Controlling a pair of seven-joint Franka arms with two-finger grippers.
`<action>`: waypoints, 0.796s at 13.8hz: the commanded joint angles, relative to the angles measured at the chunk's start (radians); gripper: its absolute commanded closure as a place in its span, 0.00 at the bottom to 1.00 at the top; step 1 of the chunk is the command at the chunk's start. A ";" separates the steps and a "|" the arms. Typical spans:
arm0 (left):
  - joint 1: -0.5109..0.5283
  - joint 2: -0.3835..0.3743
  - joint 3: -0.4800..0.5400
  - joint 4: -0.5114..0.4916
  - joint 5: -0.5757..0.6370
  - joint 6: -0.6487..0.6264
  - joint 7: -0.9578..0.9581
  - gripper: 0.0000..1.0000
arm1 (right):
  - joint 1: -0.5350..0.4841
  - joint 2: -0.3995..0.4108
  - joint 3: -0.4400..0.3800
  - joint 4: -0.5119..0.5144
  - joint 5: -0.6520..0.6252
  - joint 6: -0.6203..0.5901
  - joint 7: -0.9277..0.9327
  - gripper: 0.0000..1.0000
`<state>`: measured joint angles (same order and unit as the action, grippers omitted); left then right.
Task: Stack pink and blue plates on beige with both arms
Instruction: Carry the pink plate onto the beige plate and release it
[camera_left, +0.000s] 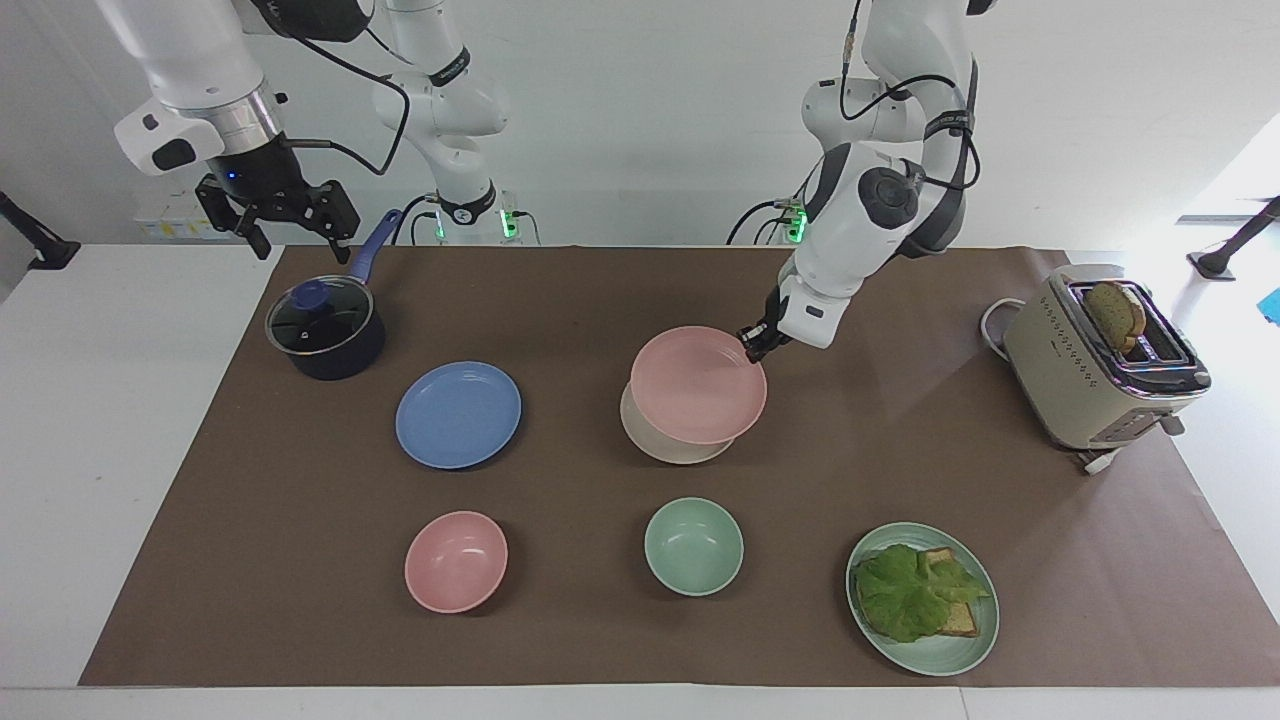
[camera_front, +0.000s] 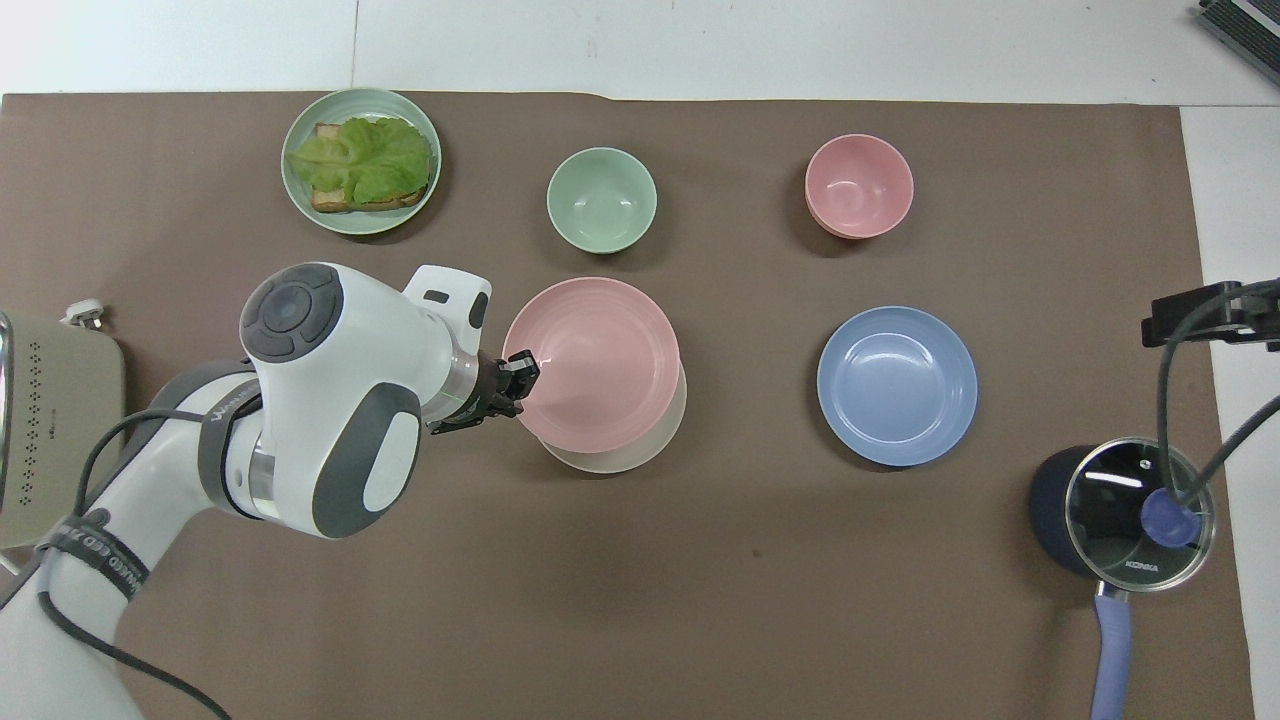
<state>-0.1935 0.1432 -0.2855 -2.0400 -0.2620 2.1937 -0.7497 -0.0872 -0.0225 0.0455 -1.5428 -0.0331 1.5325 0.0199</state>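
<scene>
Holding the pink plate (camera_left: 698, 385) by its rim, the left gripper (camera_left: 752, 341) has its fingers pinched tight on the edge that faces the left arm's end of the table. That plate hangs over the beige plate (camera_left: 668, 448), covering most of it; only a crescent of beige shows below it in the facing view, and I cannot tell whether the two plates touch. The left arm reaches in from its base toward the middle of the brown mat (camera_left: 600, 300).

The blue plate (camera_left: 458, 414) lies flat on the mat, well apart from the pair, toward the right arm's end of the table. The right gripper (camera_left: 282, 212) hangs with its jaws spread wide and nothing in them, over the table edge near the pot (camera_left: 325, 330), and that arm waits.

Farther from the robots sit a pink bowl (camera_left: 456, 561), a green bowl (camera_left: 693, 546) and a green plate (camera_left: 935, 655) carrying lettuce and bread. The toaster (camera_left: 1080, 375) stands at the left arm's end of the table with a slice of bread in its slot.
</scene>
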 joint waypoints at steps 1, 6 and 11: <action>-0.032 0.010 0.016 -0.042 -0.022 0.067 0.003 1.00 | -0.011 -0.014 0.008 -0.016 -0.004 0.009 0.011 0.00; -0.032 0.013 0.017 -0.034 -0.022 0.060 0.004 0.00 | -0.011 -0.019 0.008 -0.025 -0.004 0.009 0.012 0.00; 0.055 -0.013 0.029 0.050 0.041 -0.119 0.134 0.00 | -0.011 -0.024 0.008 -0.033 -0.004 0.009 0.014 0.00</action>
<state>-0.1968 0.1628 -0.2710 -2.0384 -0.2524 2.1944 -0.7150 -0.0872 -0.0232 0.0455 -1.5464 -0.0331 1.5325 0.0216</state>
